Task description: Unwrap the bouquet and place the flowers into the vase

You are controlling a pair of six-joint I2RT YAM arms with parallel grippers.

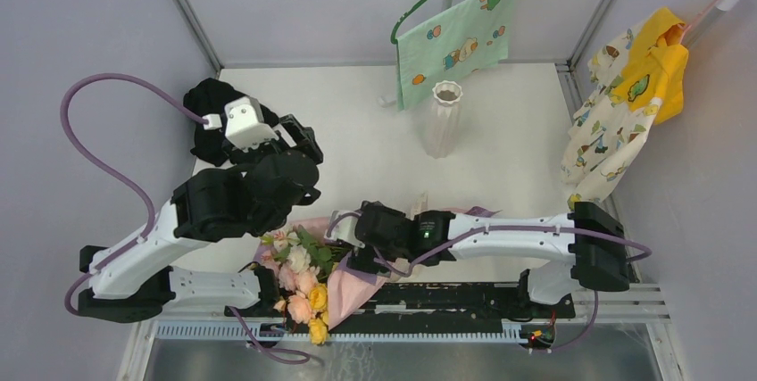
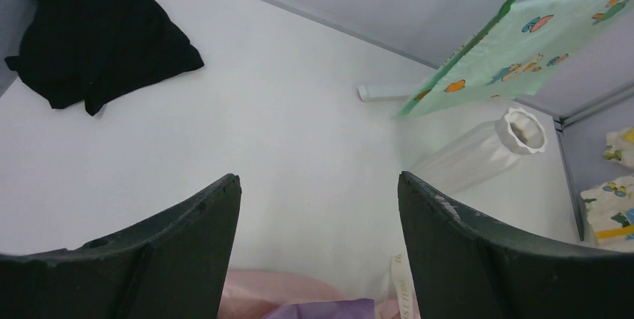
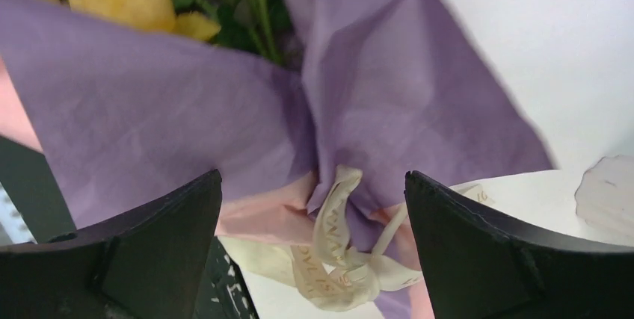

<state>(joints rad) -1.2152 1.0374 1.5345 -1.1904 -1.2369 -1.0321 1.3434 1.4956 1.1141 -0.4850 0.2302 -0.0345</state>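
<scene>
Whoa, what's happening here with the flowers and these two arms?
Two robot arms are set to unwrap a bouquet lying at the near edge of the table. The right claw hangs open right over the cream ribbon that ties the purple paper; nothing is gripped. The left claw is open too, holding nothing, above the table. The white vase stands upright farther back with no flowers in it.

The bouquet shows pink, yellow and cream roses in purple-and-pink paper, with a cream ribbon. The vase is white and ribbed; the cloth is black.
</scene>
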